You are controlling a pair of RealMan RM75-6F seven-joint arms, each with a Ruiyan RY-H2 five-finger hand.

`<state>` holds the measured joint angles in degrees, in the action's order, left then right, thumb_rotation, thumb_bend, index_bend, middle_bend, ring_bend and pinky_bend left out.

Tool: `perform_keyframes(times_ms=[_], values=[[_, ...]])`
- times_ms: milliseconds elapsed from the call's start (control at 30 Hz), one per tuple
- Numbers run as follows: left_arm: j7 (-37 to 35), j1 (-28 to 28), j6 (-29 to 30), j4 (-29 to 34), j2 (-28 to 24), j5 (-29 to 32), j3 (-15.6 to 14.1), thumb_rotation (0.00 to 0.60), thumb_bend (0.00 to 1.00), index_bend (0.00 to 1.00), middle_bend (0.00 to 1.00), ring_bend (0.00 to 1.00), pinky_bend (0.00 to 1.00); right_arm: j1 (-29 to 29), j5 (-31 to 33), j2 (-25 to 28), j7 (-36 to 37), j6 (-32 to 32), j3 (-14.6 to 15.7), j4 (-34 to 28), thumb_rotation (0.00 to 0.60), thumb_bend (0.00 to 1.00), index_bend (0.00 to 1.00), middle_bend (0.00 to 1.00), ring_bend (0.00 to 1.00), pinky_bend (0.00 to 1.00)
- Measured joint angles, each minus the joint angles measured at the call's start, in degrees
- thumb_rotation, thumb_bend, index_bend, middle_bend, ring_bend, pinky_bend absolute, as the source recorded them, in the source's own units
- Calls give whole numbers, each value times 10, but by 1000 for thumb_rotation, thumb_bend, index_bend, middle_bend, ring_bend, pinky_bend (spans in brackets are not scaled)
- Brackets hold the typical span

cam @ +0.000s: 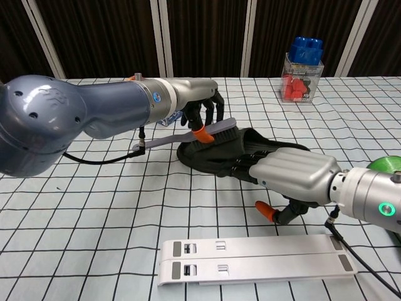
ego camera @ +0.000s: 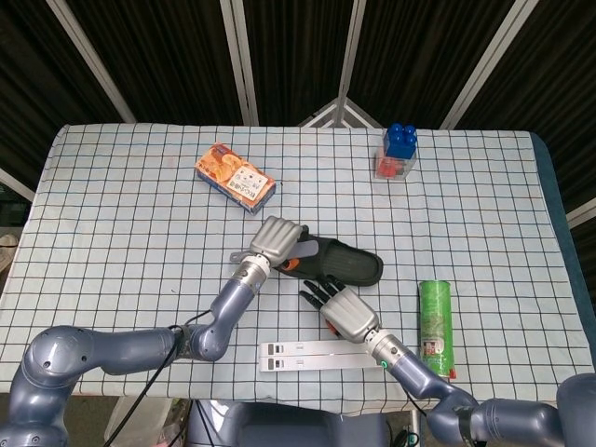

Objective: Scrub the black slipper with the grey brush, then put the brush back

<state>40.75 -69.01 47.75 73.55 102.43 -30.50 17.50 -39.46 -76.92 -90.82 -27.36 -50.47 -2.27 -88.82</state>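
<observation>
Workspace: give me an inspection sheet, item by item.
Surface: table under a white cloth with a dark grid.
Job's things: black slipper near the middle; grey brush with its bristles on the slipper's toe part.
Clutter: orange box, jar with blue blocks on top, green can, flat white stand.
Hands: left hand holds the brush; right hand steadies the slipper.
Cables: black cable under the left arm.
Surroundings: dark curtain with pale bars.

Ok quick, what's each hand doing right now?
Left hand: grips the grey brush, bristles on the black slipper.
Right hand: fingers rest on the slipper, steadying it.
</observation>
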Motion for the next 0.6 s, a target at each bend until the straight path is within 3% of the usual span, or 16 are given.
perform_keyframes(times_ms=[333, 467, 600], values=[[95, -18, 46, 114, -79, 149, -18, 600, 755, 612, 711, 607, 542, 2, 9, 2, -14, -8, 2, -12, 600, 675, 0, 0, 0, 98], [88, -15, 56, 155, -108, 144, -17, 600, 755, 612, 711, 607, 542, 5, 11, 7, -20, -15, 4, -20, 600, 675, 0, 0, 0, 98], [72, -3, 61, 204, -137, 120, -20, 600, 755, 612, 711, 608, 542, 12, 8, 21, -29, -31, 8, -39, 600, 586, 0, 0, 0, 98]])
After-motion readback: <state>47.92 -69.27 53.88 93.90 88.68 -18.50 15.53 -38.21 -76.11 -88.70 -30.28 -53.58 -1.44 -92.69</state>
